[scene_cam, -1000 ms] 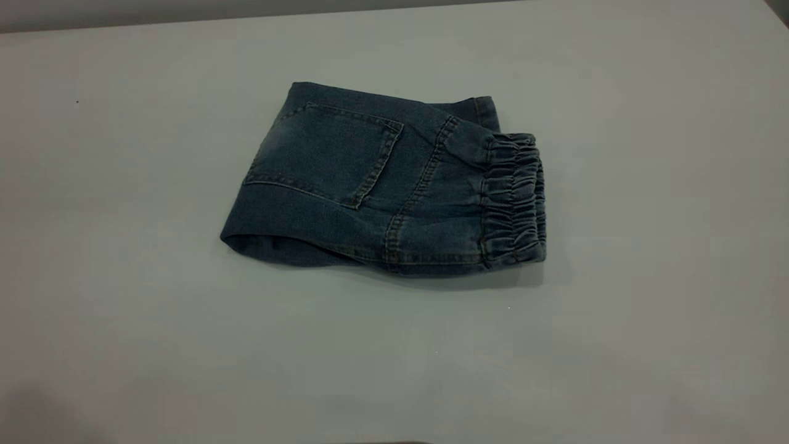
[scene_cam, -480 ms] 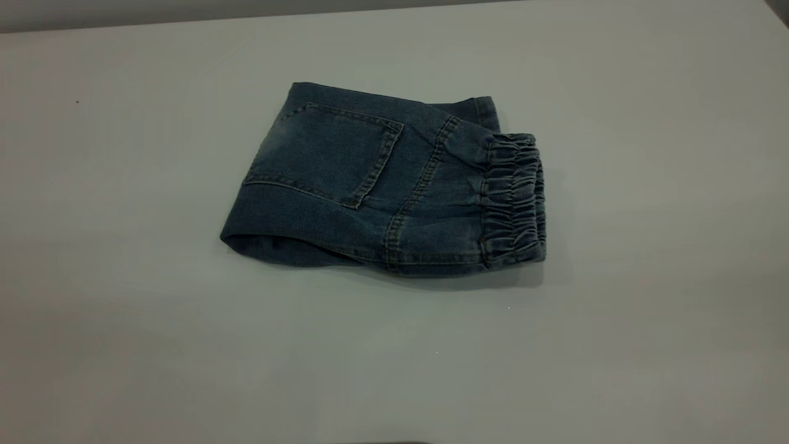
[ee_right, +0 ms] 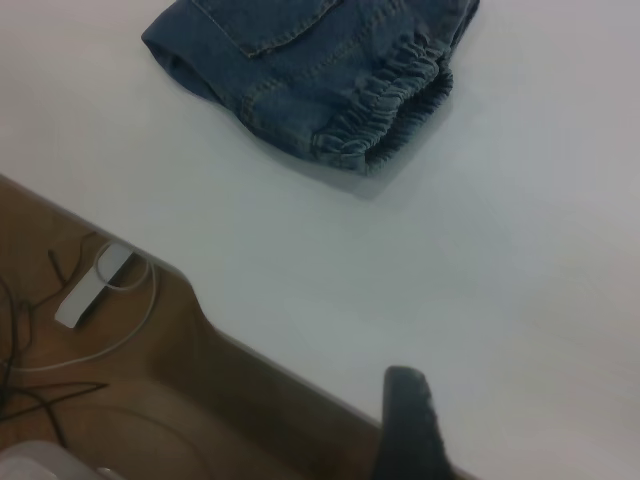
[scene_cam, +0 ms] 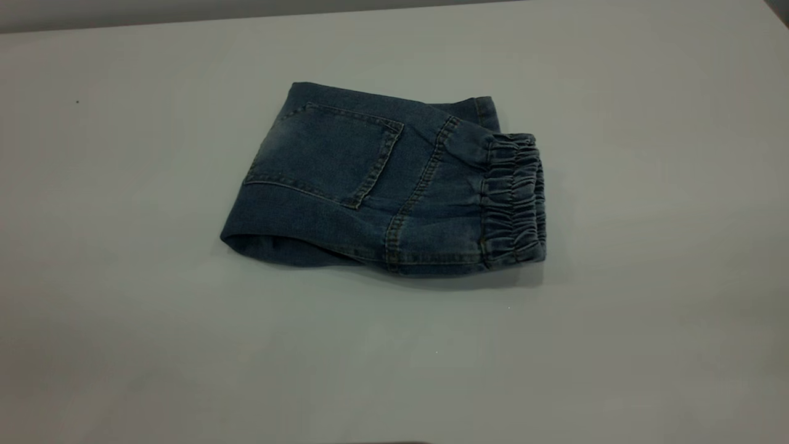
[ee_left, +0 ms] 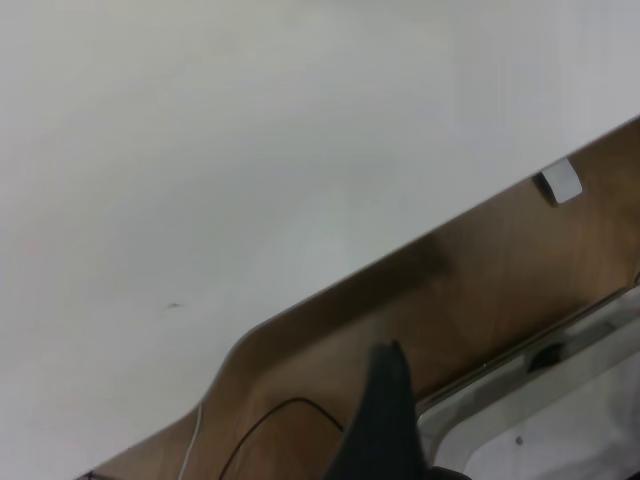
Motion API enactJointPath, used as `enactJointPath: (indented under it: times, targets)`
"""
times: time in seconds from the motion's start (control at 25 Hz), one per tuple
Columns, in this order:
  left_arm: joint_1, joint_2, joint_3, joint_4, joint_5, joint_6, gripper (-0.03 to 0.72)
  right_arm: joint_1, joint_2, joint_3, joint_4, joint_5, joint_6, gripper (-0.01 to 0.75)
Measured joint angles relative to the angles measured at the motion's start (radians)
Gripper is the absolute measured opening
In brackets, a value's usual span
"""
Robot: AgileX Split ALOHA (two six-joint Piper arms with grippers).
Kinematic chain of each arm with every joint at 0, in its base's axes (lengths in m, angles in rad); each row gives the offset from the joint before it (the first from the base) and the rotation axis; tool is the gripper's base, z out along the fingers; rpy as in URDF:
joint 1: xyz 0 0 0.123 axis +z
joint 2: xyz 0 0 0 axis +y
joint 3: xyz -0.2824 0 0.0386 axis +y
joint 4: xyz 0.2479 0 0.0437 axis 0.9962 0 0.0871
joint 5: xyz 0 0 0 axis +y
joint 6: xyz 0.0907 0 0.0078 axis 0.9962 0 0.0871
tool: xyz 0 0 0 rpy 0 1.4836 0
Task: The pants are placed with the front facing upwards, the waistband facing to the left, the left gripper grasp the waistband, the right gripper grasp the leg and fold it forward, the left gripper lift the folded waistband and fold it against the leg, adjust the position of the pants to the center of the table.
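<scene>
Jaws cannot be judged on either arm: the left gripper [ee_left: 380, 420] shows only as a slim black finger over the brown floor just off the worktop's edge, and the right gripper [ee_right: 410, 425] as one dark wedge tip at the rim on its own side. Both are well apart from the cloth, and neither holds anything that can be seen.

The short blue denim pants [scene_cam: 376, 185] lie folded into a compact bundle around the middle of the large pale grey worktop [scene_cam: 123, 339], back patch pocket [scene_cam: 327, 154] up. The gathered elastic waistband [scene_cam: 515, 200] forms the bundle's right-hand end in the exterior view, and the folded edge faces left. Both folds look done, so probably only a small centring nudge is left, if any.

The denim should be soft, light and limp, yet thick where layers stack, so a lifted corner would likely sag or unfold. The ruched band seems the firmest place to pinch, and sliding the bundle looks safer than lifting it.

Bare worktop surrounds the bundle on every side, leaving generous room. The curved worktop edges near both grippers are the only limits in view.
</scene>
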Motion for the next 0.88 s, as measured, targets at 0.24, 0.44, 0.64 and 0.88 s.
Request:
enactJointPath:
  times: [0.24,0.44,0.64,0.88]
  targets:
    - [0.0,-0.006,0.0,0.001,-0.001,0.0,0.569,0.0,0.0,0.0,0.003,0.0,-0.003,0.442]
    - [0.014,-0.006,0.0,0.001,-0.001,0.0,0.569,-0.042,-0.001,0.0,0.007,0.0,-0.005,0.442]
    - [0.215,-0.051,0.0,0.001,-0.001,0.001,0.569,-0.321,-0.02,0.0,0.011,0.0,-0.005,0.442]
    - [0.344,-0.225,0.0,0.001,0.001,0.001,0.569,-0.472,-0.081,0.0,0.011,0.004,-0.006,0.442]
